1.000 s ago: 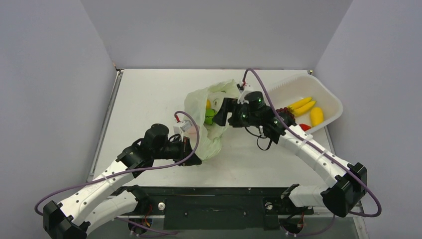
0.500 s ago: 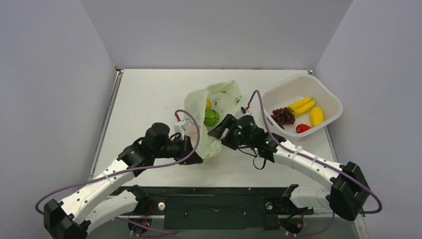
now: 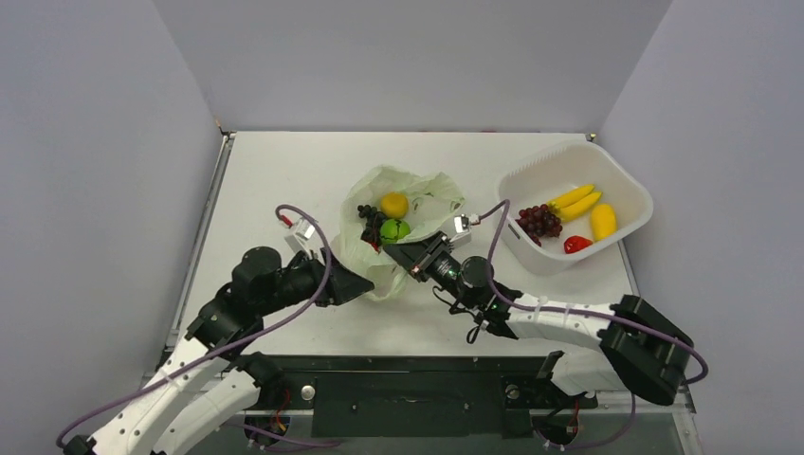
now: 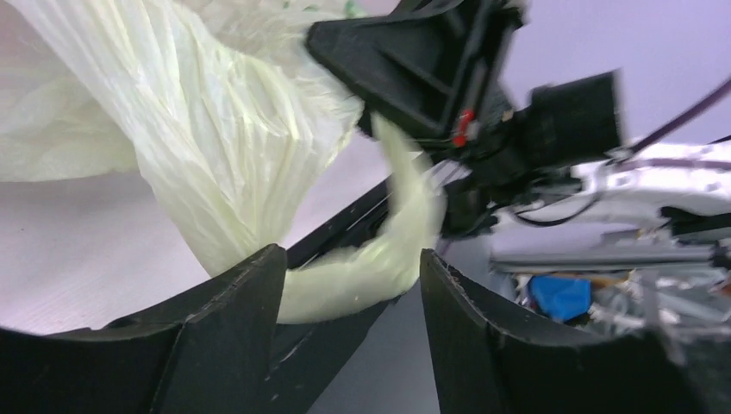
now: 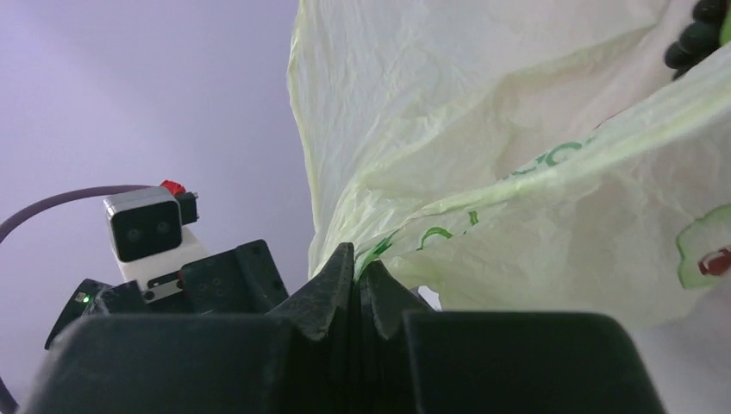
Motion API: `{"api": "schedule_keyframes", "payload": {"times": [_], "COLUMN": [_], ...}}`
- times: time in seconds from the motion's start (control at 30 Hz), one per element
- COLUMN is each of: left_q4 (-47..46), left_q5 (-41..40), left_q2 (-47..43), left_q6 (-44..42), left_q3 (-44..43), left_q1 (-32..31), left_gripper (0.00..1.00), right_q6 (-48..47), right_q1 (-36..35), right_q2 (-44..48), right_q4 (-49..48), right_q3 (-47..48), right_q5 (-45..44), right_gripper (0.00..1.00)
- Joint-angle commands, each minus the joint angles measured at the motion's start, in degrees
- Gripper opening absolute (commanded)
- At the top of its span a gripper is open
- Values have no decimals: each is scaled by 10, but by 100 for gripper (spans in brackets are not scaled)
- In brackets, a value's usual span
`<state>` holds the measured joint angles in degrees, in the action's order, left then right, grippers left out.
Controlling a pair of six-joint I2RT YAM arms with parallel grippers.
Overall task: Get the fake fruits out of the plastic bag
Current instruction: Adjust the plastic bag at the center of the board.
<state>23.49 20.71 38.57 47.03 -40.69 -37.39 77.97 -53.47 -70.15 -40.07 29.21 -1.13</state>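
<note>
Even, diffuse light from overhead keeps the top view bright and sharp, with only soft, faint shadows on the matte white tabletop point(image 3: 275, 171). The left wrist view is smeared with motion blur. In the right wrist view light glows through the thin translucent pale green plastic bag point(image 5: 517, 129), whose creases are crisp.

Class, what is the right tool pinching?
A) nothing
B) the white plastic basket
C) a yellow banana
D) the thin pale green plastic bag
D: in the right wrist view, the right tool is shut on the edge of the thin pale green plastic bag.
</note>
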Motion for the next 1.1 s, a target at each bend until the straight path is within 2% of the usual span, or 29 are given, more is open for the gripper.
{"api": "schedule_keyframes", "payload": {"times": [0.0,0.17,0.33,0.47,0.53,0.67,0.77,0.87,1.07], "left_q4": [6,-33,14,122,136,163,178,79,-154], "left_q5": [-73,-94,-167,-248,-265,-271,-273,-227,-123], "left_q2": [-85,-159,-233,-281,-279,-206,-150,-105,-66], "left_q6": [130,275,345,291,245,167,151,134,181], "left_q3": [23,86,101,49,15,-46,-60,-27,67], "left_q1": [15,17,15,15,15,15,15,16,23], "left_gripper": [59,61,61,61,61,61,61,61,60], "right_q6": [-55,-69,-94,-109,-118,-138,-146,-147,-154], "right_q1": [-23,-51,-69,-70,-71,-75,-77,-79,-87], "right_q2": [-87,-156,-152,-149,-144,-134,-130,-130,-125], "right_q4": [-320,-394,-364,-351,-340,-327,-322,-325,-317], "right_q3": [-7,1,-1,0,1,4,1,-2,-2], "right_q5": [-42,-55,-66,-60,-55,-42,-44,-49,-61], "right_gripper": [0,0,0,0,0,0,0,0,0]}}
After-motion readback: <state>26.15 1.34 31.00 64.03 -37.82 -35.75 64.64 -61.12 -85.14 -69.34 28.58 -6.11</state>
